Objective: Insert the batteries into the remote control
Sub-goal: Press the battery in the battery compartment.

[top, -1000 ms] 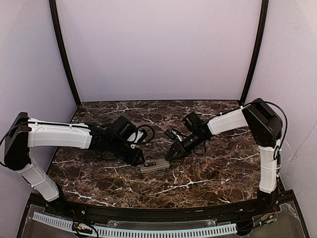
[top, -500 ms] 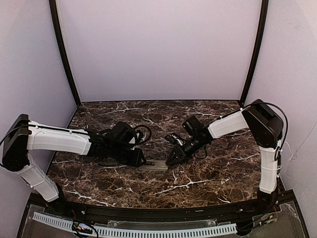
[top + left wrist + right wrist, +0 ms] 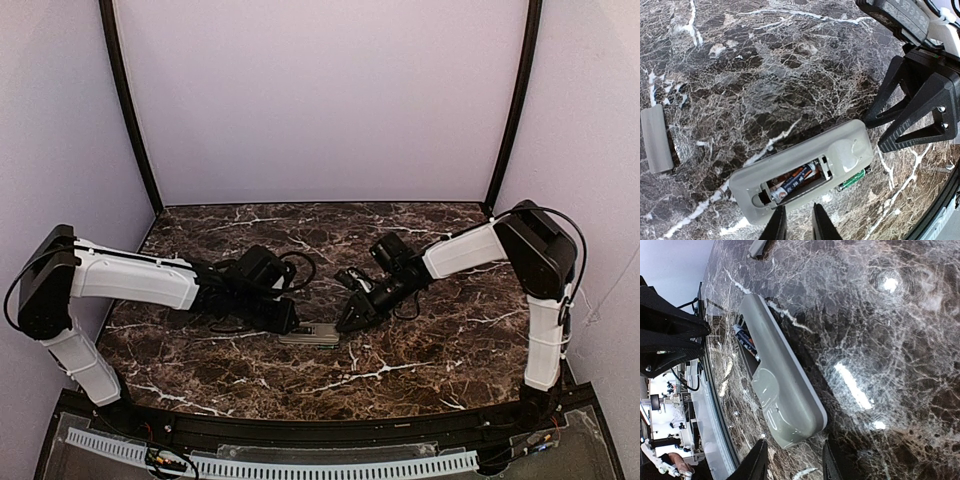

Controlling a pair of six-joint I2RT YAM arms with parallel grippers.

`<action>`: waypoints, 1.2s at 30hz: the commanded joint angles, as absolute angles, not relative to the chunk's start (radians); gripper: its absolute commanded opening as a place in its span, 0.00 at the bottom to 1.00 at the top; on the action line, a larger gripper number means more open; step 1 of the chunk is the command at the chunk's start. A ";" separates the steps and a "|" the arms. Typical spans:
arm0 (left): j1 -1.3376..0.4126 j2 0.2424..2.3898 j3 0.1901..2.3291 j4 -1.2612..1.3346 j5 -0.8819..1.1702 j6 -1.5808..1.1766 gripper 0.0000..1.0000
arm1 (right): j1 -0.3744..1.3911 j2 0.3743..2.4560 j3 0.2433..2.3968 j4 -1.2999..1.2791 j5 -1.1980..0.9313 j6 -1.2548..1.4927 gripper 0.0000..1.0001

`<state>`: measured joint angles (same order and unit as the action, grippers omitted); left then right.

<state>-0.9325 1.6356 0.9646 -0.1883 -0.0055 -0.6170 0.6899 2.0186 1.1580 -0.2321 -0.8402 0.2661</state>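
The remote control (image 3: pixel 805 170) lies grey back up on the marble table, its battery bay open. One battery (image 3: pixel 795 182) lies slanted in the bay. A second battery (image 3: pixel 854 179), green-tinted, lies on the table against the remote's near edge. My left gripper (image 3: pixel 796 226) is slightly open and empty, just short of the remote's near side. My right gripper (image 3: pixel 792 462) is open and empty, its fingers either side of the remote's (image 3: pixel 782 390) end without touching it. In the top view the remote (image 3: pixel 310 335) lies between my left gripper (image 3: pixel 285 320) and my right gripper (image 3: pixel 347 320).
The grey battery cover (image 3: pixel 656 140) lies on the table to the left of the remote, and shows at the top edge of the right wrist view (image 3: pixel 757 247). The table's front edge rail (image 3: pixel 320 425) runs some way below the remote.
My left gripper has dropped lower and shifted slightly right towards the remote. My right gripper has shifted slightly at the remote's right end. The remote has turned slightly.
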 commanded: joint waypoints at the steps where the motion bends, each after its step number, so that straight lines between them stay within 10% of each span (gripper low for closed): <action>1: -0.937 1.654 0.985 -0.205 -0.014 -0.598 0.19 | 0.699 2.005 1.142 -0.218 -0.839 0.262 0.36; 36: -0.937 1.701 0.996 -0.197 -0.003 -0.592 0.16 | 0.701 2.052 1.173 -0.219 -0.868 0.248 0.30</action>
